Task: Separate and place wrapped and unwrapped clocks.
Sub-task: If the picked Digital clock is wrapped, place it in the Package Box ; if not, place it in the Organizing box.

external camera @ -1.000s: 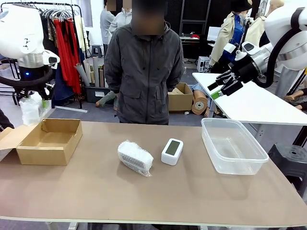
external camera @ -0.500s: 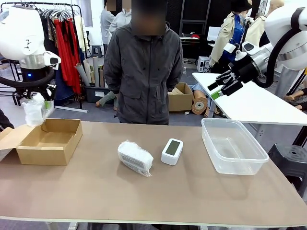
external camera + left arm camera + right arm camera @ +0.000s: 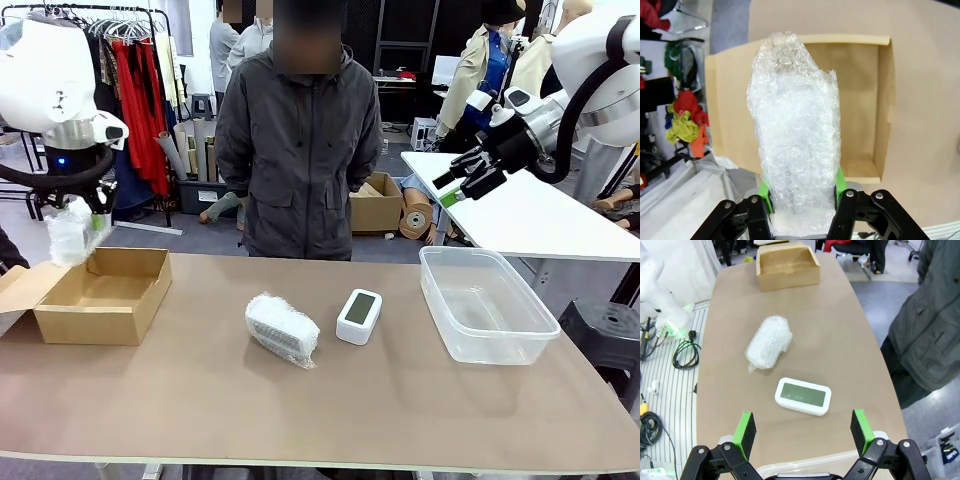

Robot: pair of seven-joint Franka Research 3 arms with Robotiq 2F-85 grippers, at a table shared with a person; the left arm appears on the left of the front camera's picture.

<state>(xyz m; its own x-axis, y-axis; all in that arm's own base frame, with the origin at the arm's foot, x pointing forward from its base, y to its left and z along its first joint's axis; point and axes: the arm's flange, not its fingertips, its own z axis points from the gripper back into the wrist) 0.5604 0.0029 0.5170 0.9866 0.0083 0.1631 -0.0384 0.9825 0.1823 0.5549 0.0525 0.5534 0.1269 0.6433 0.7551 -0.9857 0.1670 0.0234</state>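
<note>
The left arm's fingers (image 3: 764, 194) clamp one end of an oblong bundle in whitish bubble wrap (image 3: 797, 130), which hangs above the open brown cardboard box (image 3: 885, 100) at the left end of the counter (image 3: 200, 400). The right arm's fingers (image 3: 745, 427) stand wide and empty, raised high by the clear plastic tub (image 3: 490, 352). A second bubble-wrapped bundle (image 3: 282, 328) lies mid-counter, just beside the bare white rounded digital clock with a grey-green screen (image 3: 359, 315), not touching it.

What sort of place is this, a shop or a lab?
Most likely a robotics lab in a storeroom-like space: a white left arm and right arm flank a brown table, with a clothes rack and a cardboard carton behind.
</note>
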